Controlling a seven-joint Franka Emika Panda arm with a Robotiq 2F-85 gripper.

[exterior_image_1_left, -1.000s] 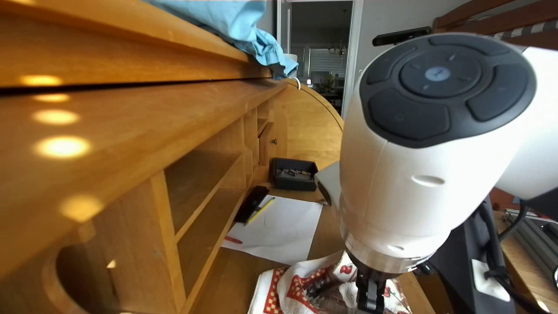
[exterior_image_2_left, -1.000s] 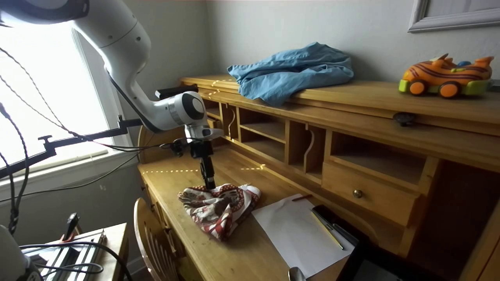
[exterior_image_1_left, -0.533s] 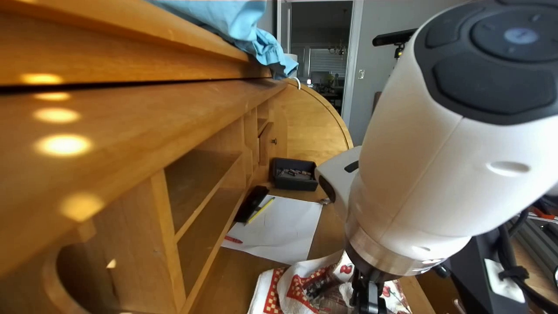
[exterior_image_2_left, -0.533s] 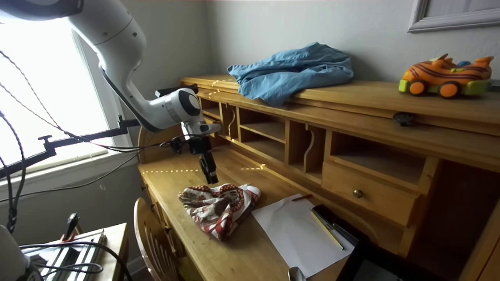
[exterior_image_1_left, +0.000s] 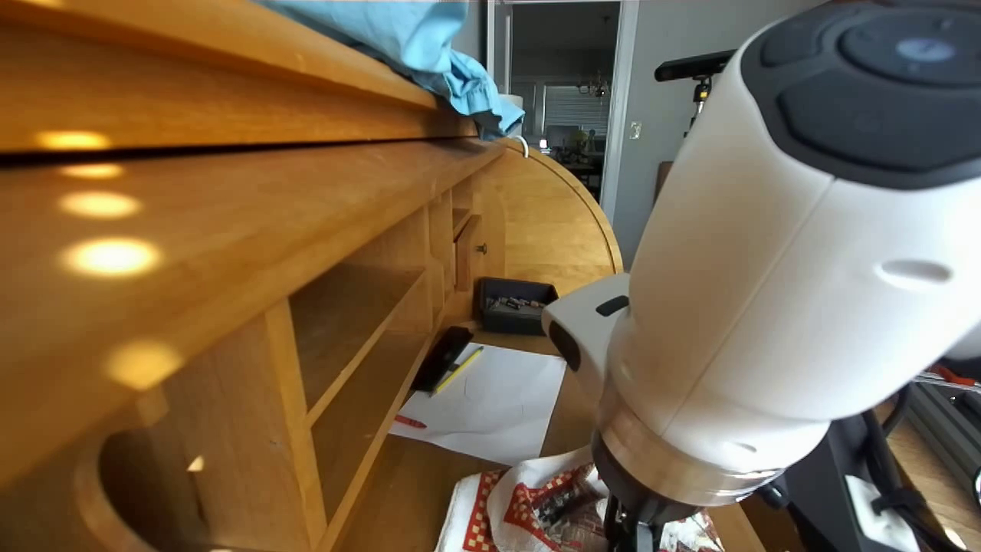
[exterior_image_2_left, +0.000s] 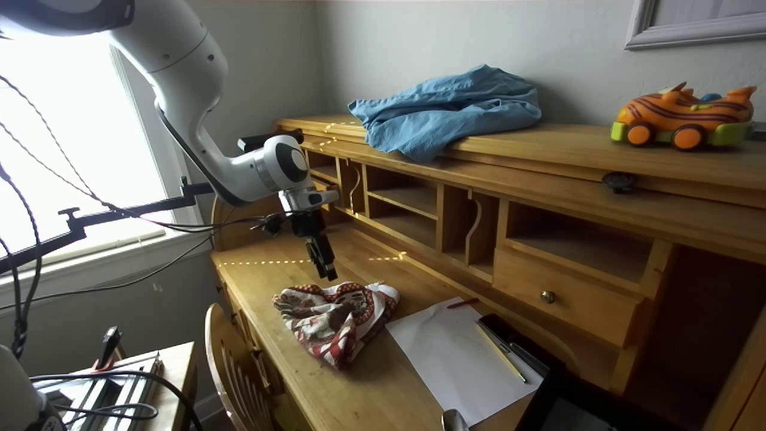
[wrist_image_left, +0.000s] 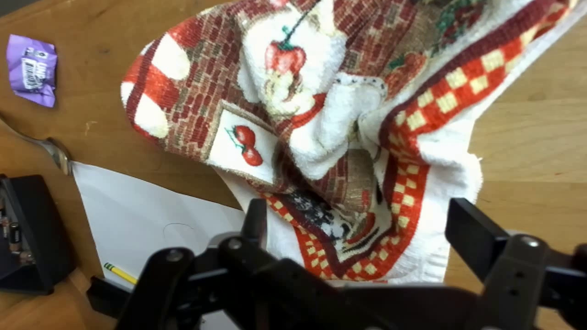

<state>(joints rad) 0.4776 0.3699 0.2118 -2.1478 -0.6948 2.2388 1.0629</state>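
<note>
In the wrist view, found wide open with jaws well apart: black two-fingered hand. Lying in front of the jaws, bunched on the light-brown wooden table: crumpled white fabric kitchen towel, printed with red-and-cream checks, brown brickwork and cherries, cut off by the top of the frame. Recorded off to one side: small purple packet with a white label; shiny metal spoon at one corner of a white paper sheet; open black plastic tray containing small batteries; yellow pencil, partly hidden.

In an exterior view, largely screened by the bulky white robot arm: the towel and the hand, fingertips outside the lower edge. Noted on the sheet near the towel: the pencil and a red crayon. Beside these, a black oblong object, kind impossible to tell. Farther back, the tray.

In an exterior view, observed just above the towel, pointing down and slightly tilted: the hand, apparently apart from the fabric. Heaped on the upper wooden ledge, with a fold over the front edge: blue cloth. On the same ledge, orange striped toy car with green bumpers. Below, closed wooden drawer with round brass knob. At the table's front edge, wooden spindle-back chair.
</note>
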